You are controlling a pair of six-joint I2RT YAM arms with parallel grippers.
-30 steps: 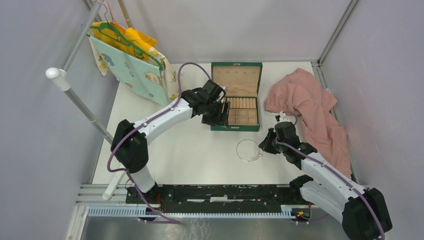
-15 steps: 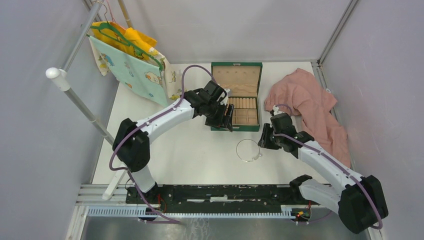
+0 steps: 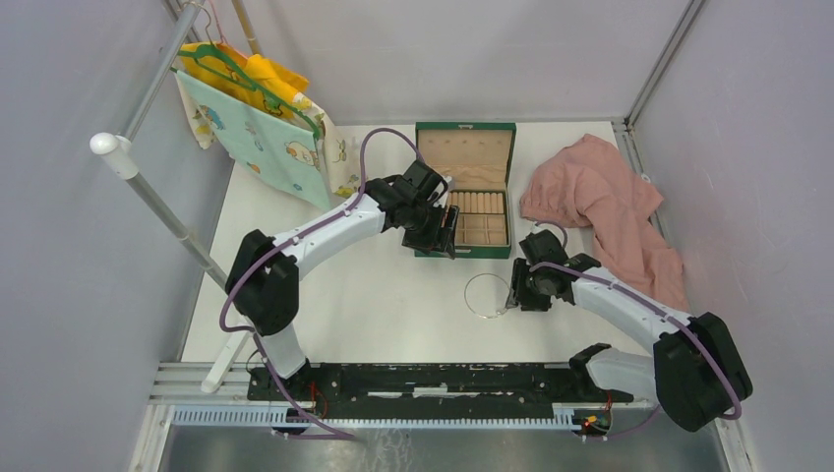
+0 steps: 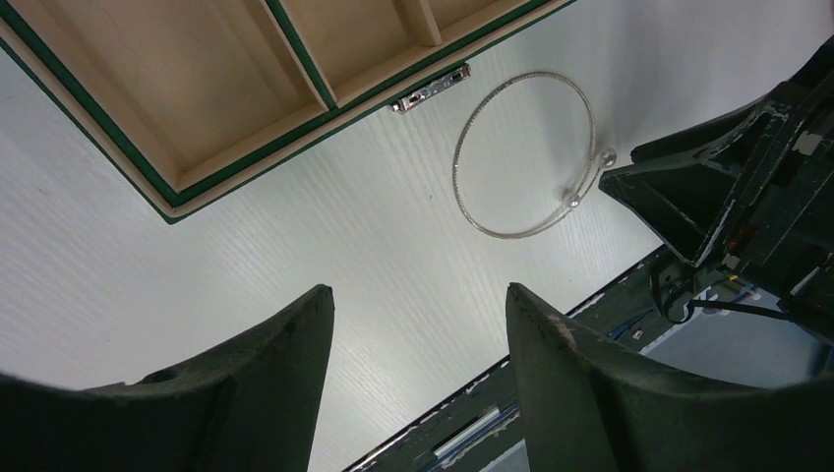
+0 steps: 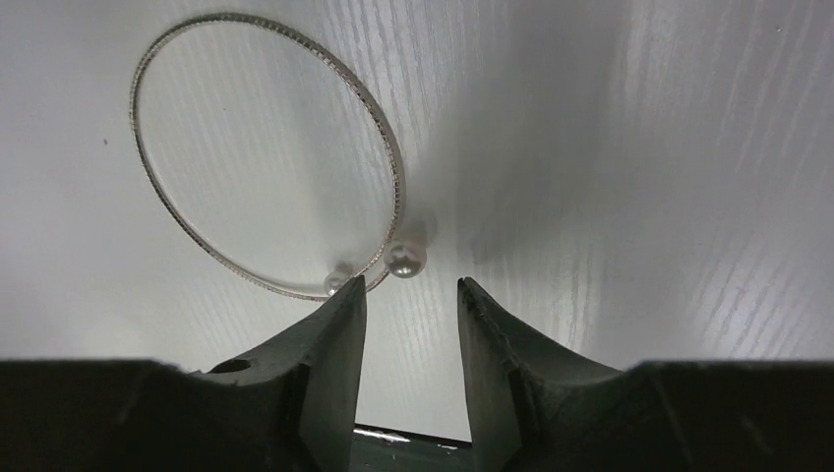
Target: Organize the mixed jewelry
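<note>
Flat on the white tabletop (image 3: 374, 295) lay the thin silver bangle (image 3: 466, 294), an open wire hoop whose two ends each carried a small pearl-like bead (image 5: 404, 260). It sat in front of the green jewelry box (image 3: 464, 253), near the box's front wall but apart from it, with the beaded ends turned toward the right arm.

From the right wrist view, the bangle (image 5: 399, 182) stretched away from the right claw (image 5: 409, 285), and its two beads sat just beyond the fingertips. The jaws stood parted with nothing between them. The smaller bead appeared right at the tip of one finger (image 5: 334, 324), though contact could not be judged. From above, that claw (image 3: 516, 292) was low at the hoop's right edge.

The left claw (image 4: 418, 295) was likewise spread and empty, over bare tabletop. Its camera looked past the fingers to the bangle (image 4: 456, 172) and to the box's tan-lined compartments, green rim (image 4: 167, 210) and small metal clasp (image 4: 430, 88). From above, this claw (image 3: 447, 233) hovered at the box's front left corner.

Beyond the right arm lay a crumpled pink garment (image 3: 610, 206). At the far left, a printed cloth (image 3: 266, 138) hung from a rail.
</note>
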